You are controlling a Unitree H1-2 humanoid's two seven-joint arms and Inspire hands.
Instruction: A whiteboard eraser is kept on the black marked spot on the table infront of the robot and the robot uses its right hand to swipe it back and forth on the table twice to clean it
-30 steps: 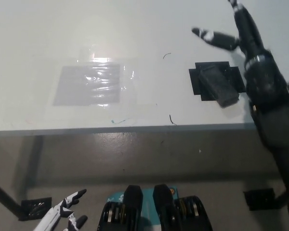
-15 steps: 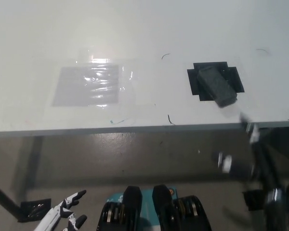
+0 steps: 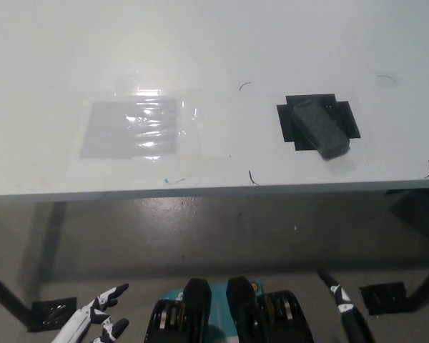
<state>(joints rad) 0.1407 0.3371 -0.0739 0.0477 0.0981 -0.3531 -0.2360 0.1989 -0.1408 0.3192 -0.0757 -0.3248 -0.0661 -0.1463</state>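
Note:
A dark grey whiteboard eraser lies slantwise on the black marked spot at the right of the white table. Nothing touches it. My black right hand is down below the table's front edge at the bottom right, far from the eraser; only a thin part of it shows. My white left hand rests at the bottom left below the table, its fingers apart and holding nothing.
A shiny clear plastic sheet is taped flat on the table's left half. Small dark marks dot the surface near the front edge. Black table feet stand on the floor below.
My right arm has drawn back from over the eraser, dropped past the table's front edge and now sits low at the bottom right. The eraser stays on the spot.

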